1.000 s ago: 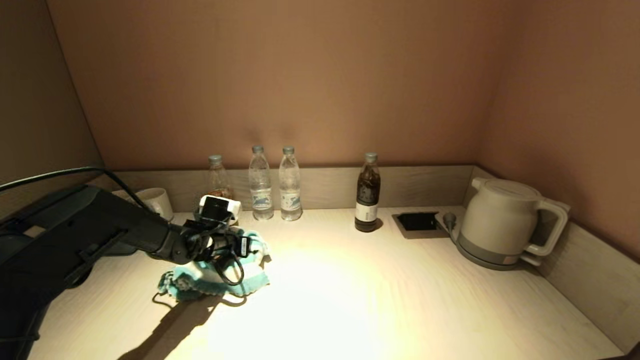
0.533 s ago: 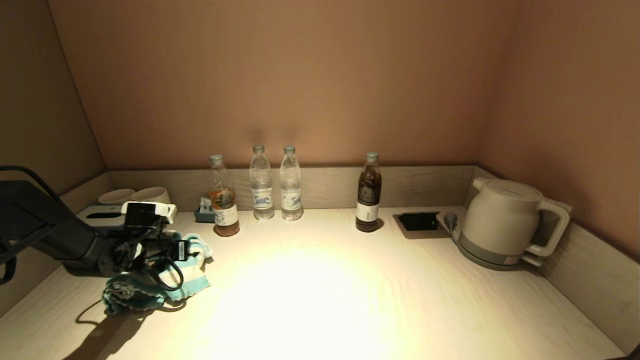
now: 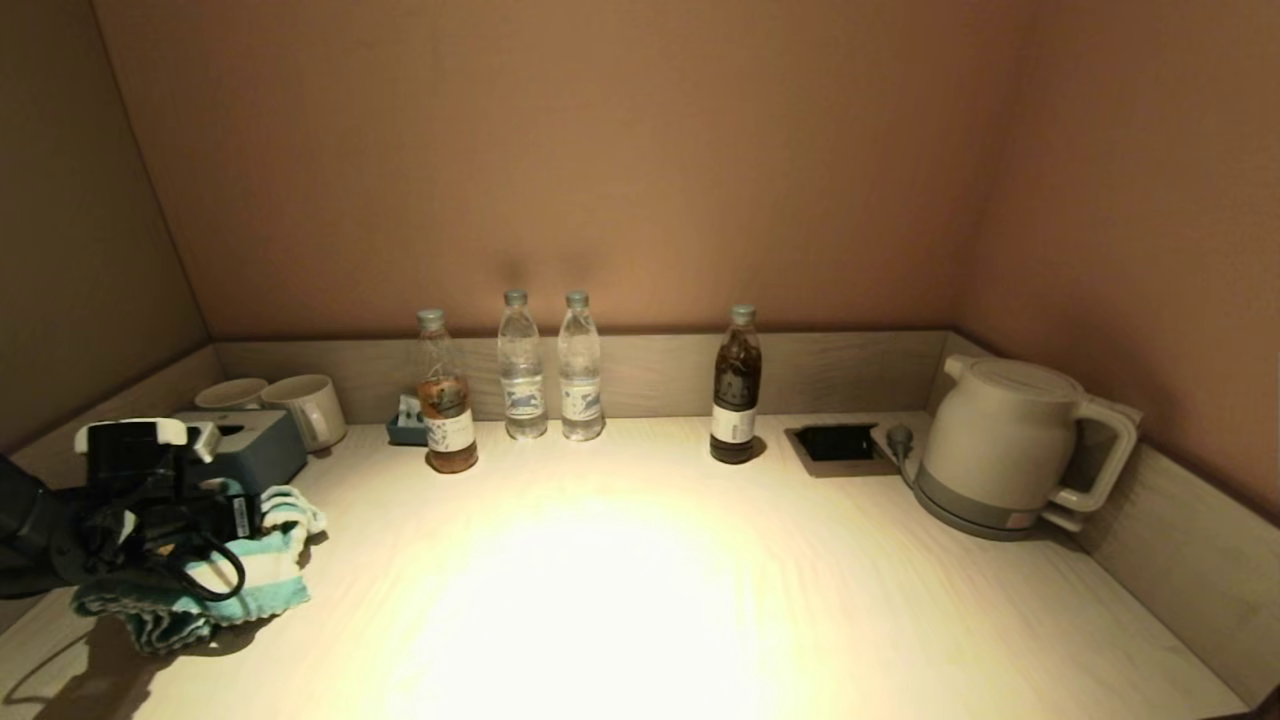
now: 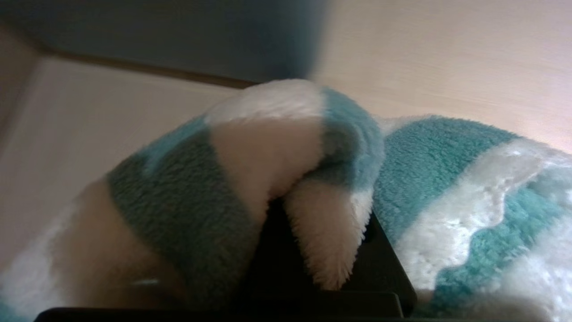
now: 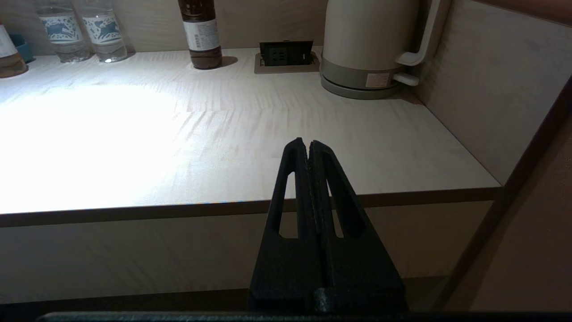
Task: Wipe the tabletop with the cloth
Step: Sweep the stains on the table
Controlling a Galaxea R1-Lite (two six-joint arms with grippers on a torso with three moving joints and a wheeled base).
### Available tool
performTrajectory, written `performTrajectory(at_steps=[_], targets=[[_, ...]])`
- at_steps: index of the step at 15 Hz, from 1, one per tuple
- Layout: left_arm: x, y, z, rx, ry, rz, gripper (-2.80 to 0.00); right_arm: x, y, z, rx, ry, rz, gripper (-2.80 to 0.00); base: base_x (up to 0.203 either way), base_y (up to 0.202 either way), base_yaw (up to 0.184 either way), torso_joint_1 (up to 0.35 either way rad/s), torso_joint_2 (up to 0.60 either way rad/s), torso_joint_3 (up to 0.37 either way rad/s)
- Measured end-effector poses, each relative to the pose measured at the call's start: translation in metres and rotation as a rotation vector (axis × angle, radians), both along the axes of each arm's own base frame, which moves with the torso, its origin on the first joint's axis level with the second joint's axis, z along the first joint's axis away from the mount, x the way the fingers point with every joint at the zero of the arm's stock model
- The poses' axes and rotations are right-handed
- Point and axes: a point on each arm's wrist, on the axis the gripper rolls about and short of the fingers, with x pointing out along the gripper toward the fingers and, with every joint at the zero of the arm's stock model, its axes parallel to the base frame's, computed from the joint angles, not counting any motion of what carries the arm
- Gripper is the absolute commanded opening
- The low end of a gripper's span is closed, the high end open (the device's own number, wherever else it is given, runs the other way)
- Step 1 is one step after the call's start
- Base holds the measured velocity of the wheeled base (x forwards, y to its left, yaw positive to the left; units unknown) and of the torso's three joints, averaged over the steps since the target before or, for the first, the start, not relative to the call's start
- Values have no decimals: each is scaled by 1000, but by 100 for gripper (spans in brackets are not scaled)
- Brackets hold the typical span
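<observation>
Over the last second the left gripper (image 3: 215, 535), jaws clamped on the cloth (image 3: 255, 580), drags it from mid-left to the far lower left of the head view, beside the tissue box (image 3: 250, 450). That swept strip of worktop (image 3: 640, 580) looks wiped; the right side remains. The right gripper (image 5: 308, 147) hangs shut, parked off the front edge.

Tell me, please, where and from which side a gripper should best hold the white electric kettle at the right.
Grip the white electric kettle by its loop handle, probably from the right front: the handle sticks out toward the side rim, away from the body, with an open gap for a finger.
</observation>
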Motion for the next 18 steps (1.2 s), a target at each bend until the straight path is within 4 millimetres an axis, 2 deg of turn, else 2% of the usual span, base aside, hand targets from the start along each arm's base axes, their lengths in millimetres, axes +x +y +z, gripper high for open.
performTrajectory(at_steps=[3, 7, 18], targets=[[-10, 29, 8, 12, -18, 72, -280, 0, 0, 0, 0, 0, 1, -280, 0, 0, 0, 0, 0, 0], [-20, 56, 8, -1, -25, 129, -280, 0, 0, 0, 0, 0, 1, -280, 0, 0, 0, 0, 0, 0], [-63, 123, -9, -25, 36, 289, -280, 0, 0, 0, 1, 0, 1, -280, 0, 0, 0, 0, 0, 0]])
